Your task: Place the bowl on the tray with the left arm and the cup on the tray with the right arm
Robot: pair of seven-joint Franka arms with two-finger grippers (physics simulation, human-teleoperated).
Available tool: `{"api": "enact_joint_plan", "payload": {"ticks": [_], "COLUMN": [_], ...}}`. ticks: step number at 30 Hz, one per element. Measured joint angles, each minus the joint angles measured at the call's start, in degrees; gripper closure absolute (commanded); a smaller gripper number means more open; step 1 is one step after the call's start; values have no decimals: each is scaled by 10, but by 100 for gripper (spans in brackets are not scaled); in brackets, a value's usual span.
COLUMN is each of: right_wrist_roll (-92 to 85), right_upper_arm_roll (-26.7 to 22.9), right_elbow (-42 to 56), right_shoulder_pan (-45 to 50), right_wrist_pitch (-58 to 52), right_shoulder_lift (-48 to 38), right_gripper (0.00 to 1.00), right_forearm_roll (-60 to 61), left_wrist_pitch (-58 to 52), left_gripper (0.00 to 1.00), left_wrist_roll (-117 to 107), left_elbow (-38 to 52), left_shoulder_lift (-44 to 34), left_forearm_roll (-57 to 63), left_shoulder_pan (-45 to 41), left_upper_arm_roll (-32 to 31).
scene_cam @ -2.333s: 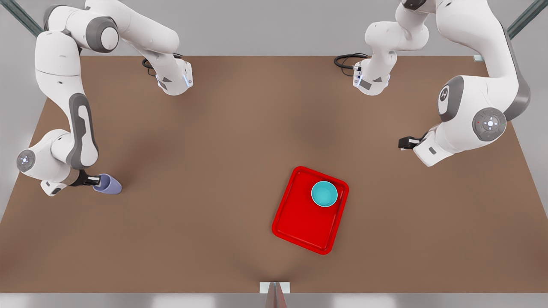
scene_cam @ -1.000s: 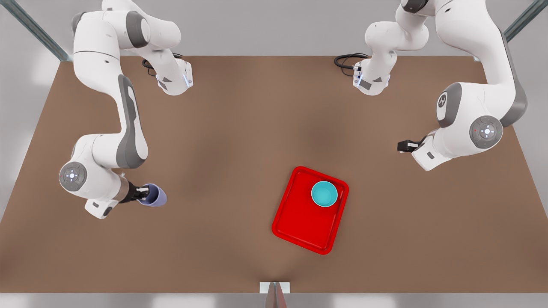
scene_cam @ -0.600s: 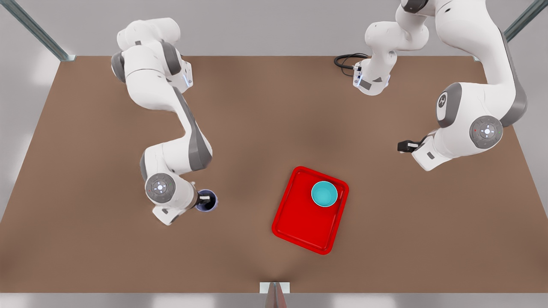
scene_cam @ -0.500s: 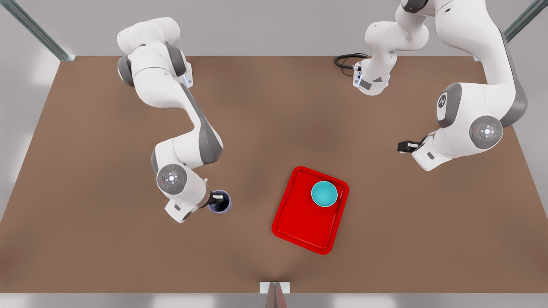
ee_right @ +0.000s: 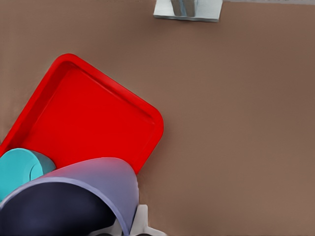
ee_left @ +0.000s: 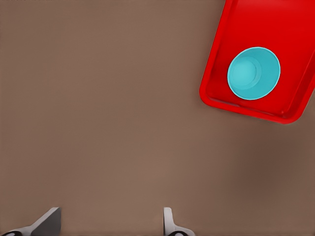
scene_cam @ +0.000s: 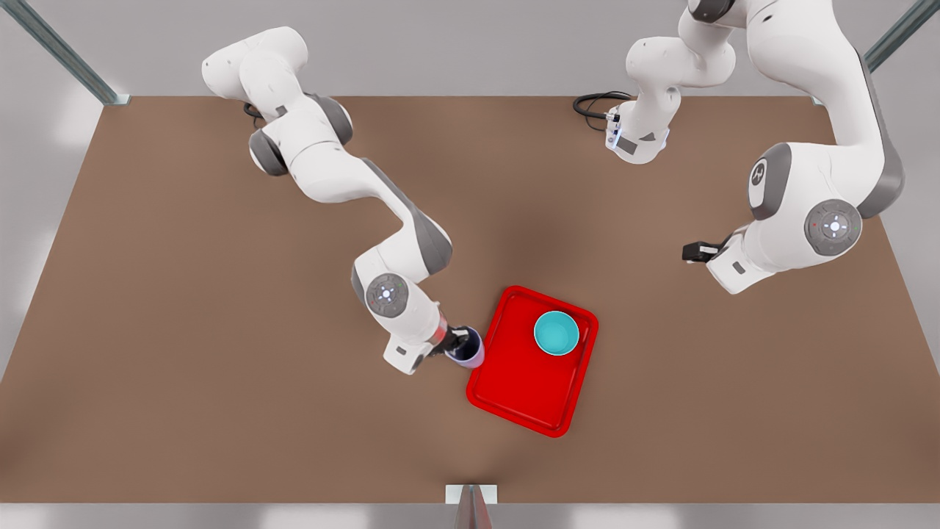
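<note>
Bowl (scene_cam: 556,333) on tray (scene_cam: 523,389)

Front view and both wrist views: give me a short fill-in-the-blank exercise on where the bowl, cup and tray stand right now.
1. The teal bowl sits on the red ____.
2. The right end effector is shut on the lavender ____.
3. The cup hangs at the tray's edge on the front view's ____ side.
4. The left end effector waits over bare table with its fingers ____.

Missing words: tray; cup; left; open

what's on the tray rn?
Just the bowl, sitting in one corner of the tray. The right gripper carries the cup at the tray's edge on the front view's left, not set down. The floor under the bowl is covered.
</note>
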Motion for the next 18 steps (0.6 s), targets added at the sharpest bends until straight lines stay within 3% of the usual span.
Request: {"api": "enact_joint_plan", "payload": {"ticks": [10, 18], "right_wrist_roll": [-6, -38], "right_upper_arm_roll": [3, 4], "right_elbow": [1, -4], "right_shoulder_pan": [18, 29], "right_wrist_pitch": [138, 146], "right_shoulder_lift": [65, 74], "right_gripper": [79, 79], "right_forearm_roll": [3, -2], "left_wrist_pitch": [-1, -1], "left_gripper": [0, 0], "left_wrist_roll": [0, 0], "left_elbow": [0, 5], "left_shoulder_lift": [0, 5], "left_forearm_roll": [-1, -3], "left_shoulder_pan": [1, 1], "left_upper_arm_roll": [1, 11]}}
